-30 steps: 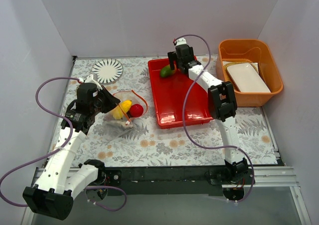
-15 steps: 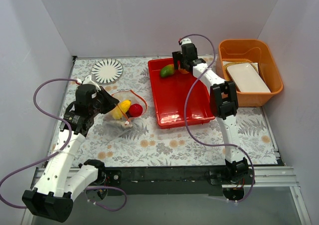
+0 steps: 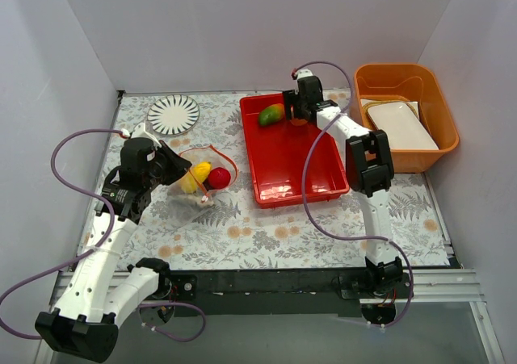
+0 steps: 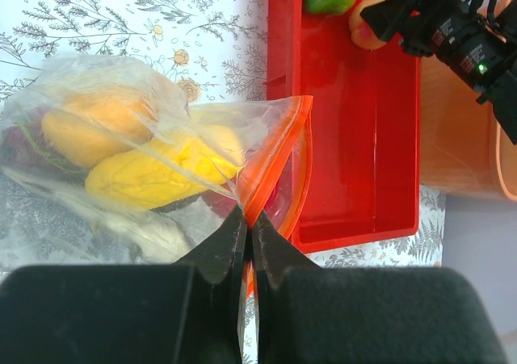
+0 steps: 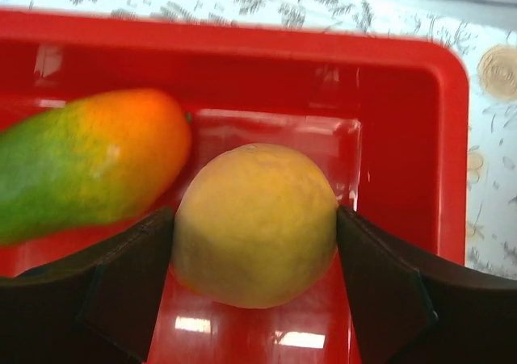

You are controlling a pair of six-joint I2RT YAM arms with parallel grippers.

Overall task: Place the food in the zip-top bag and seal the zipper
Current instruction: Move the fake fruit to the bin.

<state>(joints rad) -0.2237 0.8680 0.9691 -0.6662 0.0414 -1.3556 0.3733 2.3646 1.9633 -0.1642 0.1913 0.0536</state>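
- Jaws of the right gripper (image 3: 298,118) stand fairly wide around a round yellow-orange fruit (image 5: 255,223). Each pad meets one side of it, with no gap that I can see.
- That fruit sits on the floor of the red tray (image 3: 283,158), up in its 12 o'clock end. A green-red mango (image 5: 81,166) lies just beside it at 9 o'clock.
- Jaws of the left gripper (image 4: 247,219) are pinched tight on the rim of the zip-top bag (image 4: 97,73), right on the orange-red zipper (image 4: 275,150).
- The bag lies on the desk (image 3: 266,227) at about 9 o'clock from the tray, with its mouth hanging open toward the tray.
- Through the clear plastic I see a yellow fruit (image 4: 153,174), an orange fruit (image 4: 85,126) and a red apple (image 3: 220,178).
- An orange bin (image 3: 404,77) holding a white dish (image 3: 401,126) stands at 3 o'clock of the tray.
- A striped plate (image 3: 174,114) sits at 11 o'clock of the bag.
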